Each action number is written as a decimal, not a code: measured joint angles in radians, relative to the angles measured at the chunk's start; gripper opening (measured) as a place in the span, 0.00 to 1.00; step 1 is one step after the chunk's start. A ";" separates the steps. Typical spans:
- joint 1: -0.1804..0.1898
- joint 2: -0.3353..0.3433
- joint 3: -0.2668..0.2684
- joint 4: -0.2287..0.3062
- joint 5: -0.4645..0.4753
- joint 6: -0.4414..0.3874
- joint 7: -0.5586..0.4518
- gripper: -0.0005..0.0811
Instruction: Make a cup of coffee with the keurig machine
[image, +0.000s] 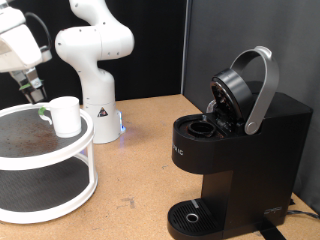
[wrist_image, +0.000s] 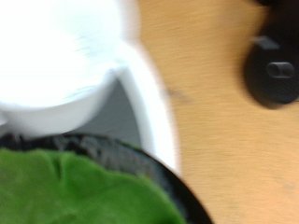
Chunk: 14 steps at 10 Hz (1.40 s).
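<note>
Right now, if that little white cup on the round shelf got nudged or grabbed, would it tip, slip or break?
The small glossy white cylindrical cup looks smooth, so probably slippery between the gripper fingers. It stands upright near the rim of the white two-tier round shelf, so a sideways push might slide or topple it off. It appears rigid and probably light; whether it is breakable cannot be told.

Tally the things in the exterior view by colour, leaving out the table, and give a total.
White: 3 – cup, two-tier stand, robot arm
Black: 1 – coffee machine, lid raised
Total: 4
</note>
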 joint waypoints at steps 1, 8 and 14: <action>0.011 0.003 0.015 0.008 0.050 0.036 0.071 0.58; 0.082 0.050 0.054 0.047 0.372 0.087 0.325 0.58; 0.152 0.130 0.075 0.133 0.500 0.028 0.429 0.58</action>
